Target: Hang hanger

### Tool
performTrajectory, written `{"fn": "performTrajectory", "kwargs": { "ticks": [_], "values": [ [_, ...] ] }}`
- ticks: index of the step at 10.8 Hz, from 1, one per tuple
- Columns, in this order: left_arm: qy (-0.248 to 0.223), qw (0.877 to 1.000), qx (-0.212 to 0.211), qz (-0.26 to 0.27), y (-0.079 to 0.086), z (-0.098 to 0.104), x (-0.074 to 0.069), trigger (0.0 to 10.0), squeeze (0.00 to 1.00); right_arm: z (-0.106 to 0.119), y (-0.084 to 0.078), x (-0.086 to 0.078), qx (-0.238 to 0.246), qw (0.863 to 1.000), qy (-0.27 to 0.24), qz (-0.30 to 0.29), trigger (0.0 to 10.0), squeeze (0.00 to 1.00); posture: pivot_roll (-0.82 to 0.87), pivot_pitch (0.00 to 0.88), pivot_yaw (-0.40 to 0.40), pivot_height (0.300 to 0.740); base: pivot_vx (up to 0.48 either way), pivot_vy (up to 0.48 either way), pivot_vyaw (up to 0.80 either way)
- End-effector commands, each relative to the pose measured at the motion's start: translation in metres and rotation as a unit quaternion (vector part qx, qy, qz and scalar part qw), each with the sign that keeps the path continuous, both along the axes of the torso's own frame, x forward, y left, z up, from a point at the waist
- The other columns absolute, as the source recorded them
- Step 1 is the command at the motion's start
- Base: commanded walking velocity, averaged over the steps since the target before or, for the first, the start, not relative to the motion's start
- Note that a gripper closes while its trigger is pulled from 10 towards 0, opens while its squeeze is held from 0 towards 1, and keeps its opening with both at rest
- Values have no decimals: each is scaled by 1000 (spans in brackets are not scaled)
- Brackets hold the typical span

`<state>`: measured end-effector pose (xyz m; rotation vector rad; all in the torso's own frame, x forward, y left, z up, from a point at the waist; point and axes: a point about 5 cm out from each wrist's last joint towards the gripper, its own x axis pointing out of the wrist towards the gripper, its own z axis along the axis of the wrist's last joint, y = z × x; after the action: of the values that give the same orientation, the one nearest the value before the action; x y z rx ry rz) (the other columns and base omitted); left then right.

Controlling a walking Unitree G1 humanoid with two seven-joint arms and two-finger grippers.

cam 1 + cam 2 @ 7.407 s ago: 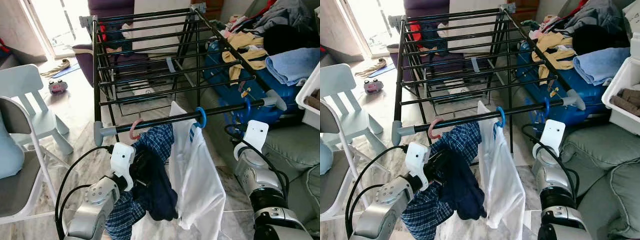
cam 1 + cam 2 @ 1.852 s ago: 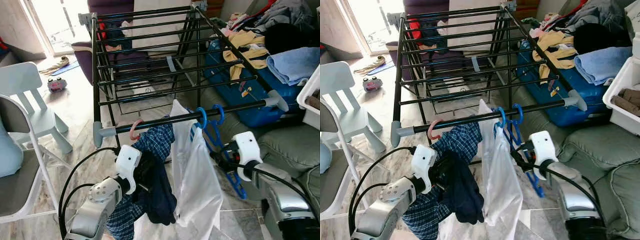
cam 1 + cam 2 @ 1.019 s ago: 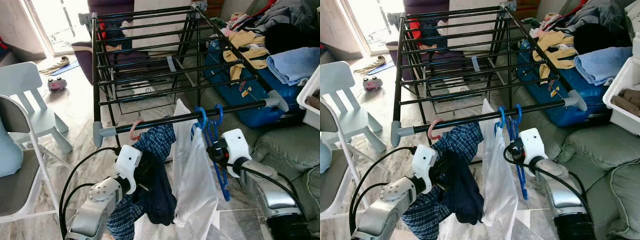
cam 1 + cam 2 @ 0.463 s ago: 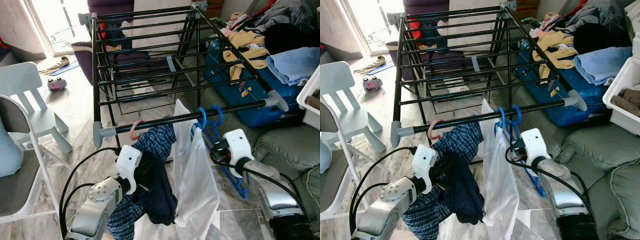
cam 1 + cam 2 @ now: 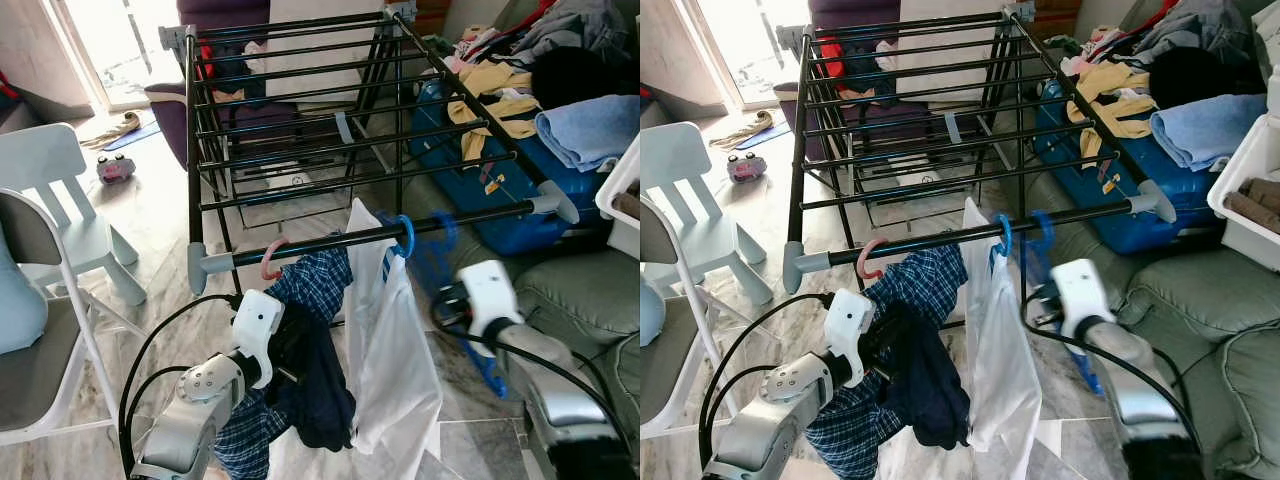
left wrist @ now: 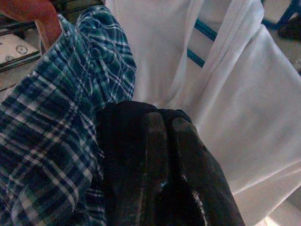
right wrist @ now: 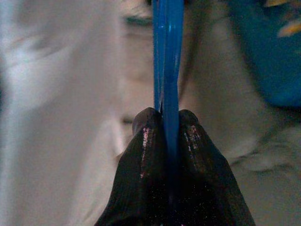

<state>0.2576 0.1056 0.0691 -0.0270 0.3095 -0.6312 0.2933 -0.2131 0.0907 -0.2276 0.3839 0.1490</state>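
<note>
The right gripper (image 7: 165, 125) pinches a bare blue plastic hanger (image 7: 165, 70), whose hook sits at the front rail of the black metal drying rack (image 5: 330, 241), just beside a white shirt (image 5: 395, 350). The left gripper (image 6: 162, 136) has its fingers pressed together, pinching dark cloth (image 6: 122, 155) over a blue plaid shirt (image 6: 51, 141).

Two silver, jointed arms end in boxy white wrist housings, each trailed by looping black cables. The left gripper (image 6: 164, 160) and right gripper (image 7: 164, 141) have long, scuffed black fingers.
</note>
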Motion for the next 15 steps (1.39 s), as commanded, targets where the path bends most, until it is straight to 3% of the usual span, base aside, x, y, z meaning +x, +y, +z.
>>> {"fn": "performTrajectory", "kwargs": {
  "ticks": [1, 2, 4, 6, 10, 15],
  "values": [
    [-20, 1000, -3, 4, 3, 6, 4, 10000, 0, 11, -6, 0, -2, 999, -39, -28, 4471, 0, -121, 0, 36, 740, 0, 0, 0],
    [-27, 1000, -5, 6, 3, 8, 3, 10000, 0, 10, -9, -8, -7, 998, -53, -43, 10000, 0, -122, 0, 35, 740, 0, 0, 0],
    [-40, 999, 3, 7, 4, 10, 3, 10000, 0, -8, -19, -36, 5, 994, -45, -98, 10000, 0, -122, 0, 36, 740, 0, 0, 0],
    [-53, 999, 0, 11, 0, 14, 4, 10000, 0, -21, -13, -57, 14, 994, -34, -100, 10000, 0, -131, 0, 43, 740, 0, 0, 0],
    [-53, 998, 5, 29, 4, 14, 4, 10000, 0, -13, -14, -51, 15, 993, -53, -104, 10000, 0, -129, 0, 39, 740, 0, 0, 0],
    [-52, 998, 13, 34, 8, 12, -2, 10000, 0, -12, -3, -47, 37, 992, -57, -106, 10000, 0, -124, 0, 38, 740, -298, 0, 0]
  ]
}}
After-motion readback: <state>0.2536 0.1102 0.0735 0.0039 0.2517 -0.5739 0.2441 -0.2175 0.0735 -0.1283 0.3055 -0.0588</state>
